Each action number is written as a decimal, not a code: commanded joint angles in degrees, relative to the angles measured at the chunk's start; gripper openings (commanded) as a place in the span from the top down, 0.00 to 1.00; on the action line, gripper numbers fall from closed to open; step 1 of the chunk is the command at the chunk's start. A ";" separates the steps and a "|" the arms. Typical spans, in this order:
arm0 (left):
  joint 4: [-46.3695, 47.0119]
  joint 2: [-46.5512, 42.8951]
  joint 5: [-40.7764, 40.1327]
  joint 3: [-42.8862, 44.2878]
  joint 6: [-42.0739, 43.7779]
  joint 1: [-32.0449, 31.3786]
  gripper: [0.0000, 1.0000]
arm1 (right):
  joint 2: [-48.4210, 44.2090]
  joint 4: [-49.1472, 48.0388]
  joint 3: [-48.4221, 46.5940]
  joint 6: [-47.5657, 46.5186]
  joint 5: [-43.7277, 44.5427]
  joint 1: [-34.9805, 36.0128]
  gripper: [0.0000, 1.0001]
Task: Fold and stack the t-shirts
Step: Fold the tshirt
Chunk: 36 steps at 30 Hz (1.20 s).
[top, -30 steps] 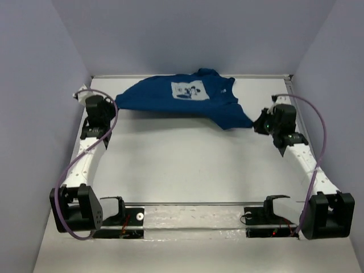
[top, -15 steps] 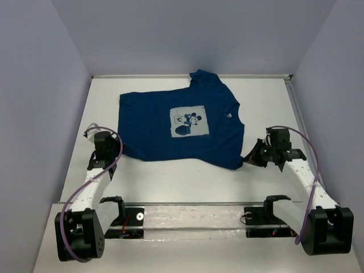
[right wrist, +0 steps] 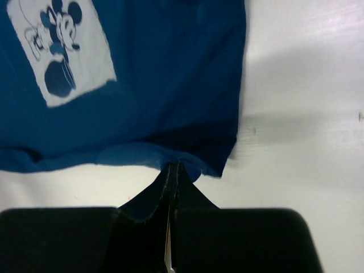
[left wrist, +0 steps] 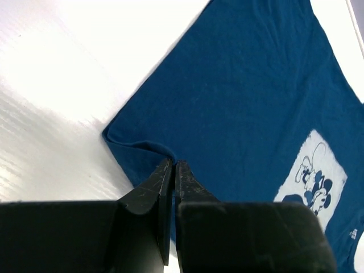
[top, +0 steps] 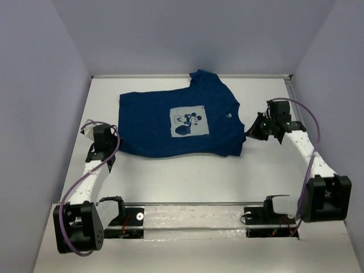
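The dark navy t-shirt lies spread flat on the white table, its pale Mickey Mouse print facing up. My left gripper is at its near left corner and my right gripper at its near right corner. In the left wrist view my left gripper is shut on a puckered fold of the shirt's edge. In the right wrist view my right gripper is shut on the shirt's hem, which bunches at the tips.
The white table is boxed in by lavender walls at the left, back and right. A clear rail and both arm bases run along the near edge.
The shirt, held lifted and stretched at the back a second ago, now lies flat. Since half a second ago my right gripper has moved away from me, straightening the right hem.
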<state>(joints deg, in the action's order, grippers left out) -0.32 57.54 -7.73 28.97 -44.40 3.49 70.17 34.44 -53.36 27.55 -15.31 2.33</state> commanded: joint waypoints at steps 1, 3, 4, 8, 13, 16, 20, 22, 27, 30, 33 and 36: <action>-0.21 3.36 -1.68 4.86 -2.79 0.29 1.00 | 7.51 -6.57 -9.02 -2.76 3.00 0.22 1.00; -0.12 5.47 -1.77 5.74 -3.23 0.29 1.00 | 12.76 -7.28 -14.36 -3.38 3.35 0.92 1.00; -0.04 6.35 -1.68 6.18 -3.23 0.29 1.00 | 14.54 -7.36 -16.14 -3.73 3.97 0.92 1.00; 0.05 12.93 -1.42 8.64 -3.94 1.52 1.00 | 23.68 -7.19 -25.37 -5.49 5.99 3.11 1.00; 2.95 17.78 -0.54 9.78 -4.03 4.59 1.00 | 34.74 -6.92 -34.69 -7.07 8.80 3.65 1.00; 3.74 20.94 0.17 11.19 -3.67 7.13 1.00 | 40.02 -7.89 -40.05 -7.42 9.60 3.65 1.00; 5.15 25.85 1.92 14.17 -3.06 7.85 1.00 | 46.78 -7.81 -46.64 -7.60 9.51 3.65 1.00; 6.55 28.31 2.54 16.36 -2.53 7.85 1.00 | 49.17 -7.10 -51.21 -8.04 9.42 3.65 1.00; 7.00 35.35 4.47 20.15 -0.16 7.85 1.00 | 54.62 -5.53 -58.60 -8.39 9.86 3.65 1.00; 5.60 39.66 5.09 23.14 3.69 7.85 1.00 | 58.49 -2.89 -62.38 -9.62 10.56 3.65 0.91; 6.29 39.32 3.86 24.29 5.46 6.54 0.89 | 58.07 -2.09 -61.43 -9.62 11.79 3.65 0.65; 6.38 37.48 3.68 24.73 5.64 6.53 0.66 | 54.12 -3.76 -57.48 -9.45 12.32 3.65 0.40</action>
<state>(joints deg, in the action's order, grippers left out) 5.67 98.37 -3.16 51.24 -41.63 10.46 128.97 31.14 -112.60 18.83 -5.43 6.02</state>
